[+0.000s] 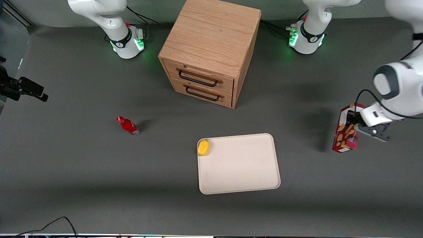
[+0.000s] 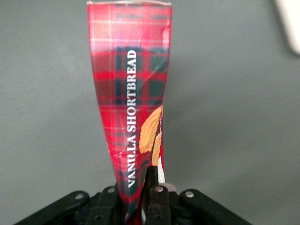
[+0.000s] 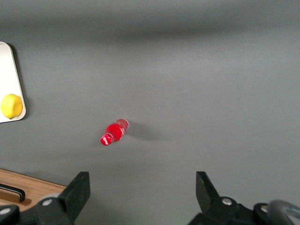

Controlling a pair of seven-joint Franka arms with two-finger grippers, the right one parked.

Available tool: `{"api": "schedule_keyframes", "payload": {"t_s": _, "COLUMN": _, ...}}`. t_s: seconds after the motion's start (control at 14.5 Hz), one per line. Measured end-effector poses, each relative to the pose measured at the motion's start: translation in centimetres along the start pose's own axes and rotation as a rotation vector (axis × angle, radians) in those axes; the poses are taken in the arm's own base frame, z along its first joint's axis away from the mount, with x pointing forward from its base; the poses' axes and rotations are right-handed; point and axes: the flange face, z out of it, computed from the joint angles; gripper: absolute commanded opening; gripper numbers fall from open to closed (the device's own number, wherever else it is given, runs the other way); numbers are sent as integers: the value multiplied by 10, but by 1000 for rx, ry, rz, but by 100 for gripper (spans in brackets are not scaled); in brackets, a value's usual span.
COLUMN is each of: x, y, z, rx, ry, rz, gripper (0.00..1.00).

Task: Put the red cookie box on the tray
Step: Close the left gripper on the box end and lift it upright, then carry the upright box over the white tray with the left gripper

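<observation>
The red cookie box (image 1: 345,134) is dark red tartan with tan cookie pictures. It hangs in the air above the grey table at the working arm's end, well to the side of the tray. My left gripper (image 1: 355,127) is shut on it near its upper end. In the left wrist view the box (image 2: 133,93) reads "VANILLA SHORTBREAD" and runs away from the gripper (image 2: 140,197), pinched between the black fingers (image 2: 151,180). The cream-beige tray (image 1: 244,165) lies flat on the table, nearer the front camera than the drawer cabinet. A tray corner shows in the wrist view (image 2: 290,23).
A yellow lemon (image 1: 203,147) sits in one corner of the tray. A wooden two-drawer cabinet (image 1: 208,49) stands farther from the camera than the tray. A small red bottle (image 1: 128,125) lies on the table toward the parked arm's end.
</observation>
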Motion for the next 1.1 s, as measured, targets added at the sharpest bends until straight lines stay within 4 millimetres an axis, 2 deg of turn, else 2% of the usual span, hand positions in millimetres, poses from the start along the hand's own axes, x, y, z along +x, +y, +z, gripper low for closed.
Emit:
{"api": "schedule_keyframes", "payload": {"t_s": 0.14, "x": 23, "y": 35, "z": -87, "rx": -22, "ry": -23, "rz": -66, "gripper": 0}}
{"api": "schedule_keyframes", "payload": {"t_s": 0.21, "x": 32, "y": 57, "z": -123, "rx": -22, "ry": -27, "rz": -103, "gripper": 0}}
{"api": "schedule_keyframes", "payload": {"t_s": 0.28, "x": 43, "y": 82, "z": -147, "rx": -18, "ry": -22, "rz": -147, "gripper": 0}}
{"api": "schedule_keyframes", "payload": {"t_s": 0.34, "x": 55, "y": 110, "z": -157, "rx": -16, "ry": -16, "rz": -200, "gripper": 0}}
{"api": "schedule_keyframes", "payload": {"t_s": 0.41, "x": 72, "y": 140, "z": -151, "rx": -15, "ry": -19, "rz": -250, "gripper": 0}}
{"api": "schedule_keyframes", "payload": {"t_s": 0.55, "x": 117, "y": 199, "z": -106, "rx": 8, "ry": 3, "rz": -341, "gripper": 0}}
{"api": "schedule_keyframes", "payload": {"t_s": 0.69, "x": 159, "y": 242, "z": -41, "rx": 26, "ry": 48, "rz": -400, "gripper": 0}}
{"api": "schedule_keyframes", "payload": {"t_s": 0.83, "x": 187, "y": 258, "z": 26, "rx": 34, "ry": 83, "rz": -434, "gripper": 0}}
{"api": "schedule_keyframes", "payload": {"t_s": 0.97, "x": 203, "y": 255, "z": 82, "rx": 40, "ry": 131, "rz": -455, "gripper": 0}}
{"api": "schedule_keyframes", "payload": {"t_s": 1.03, "x": 207, "y": 252, "z": 105, "rx": 48, "ry": 156, "rz": -454, "gripper": 14}}
{"api": "schedule_keyframes", "payload": {"t_s": 1.1, "x": 209, "y": 250, "z": 125, "rx": 55, "ry": 175, "rz": -448, "gripper": 99}}
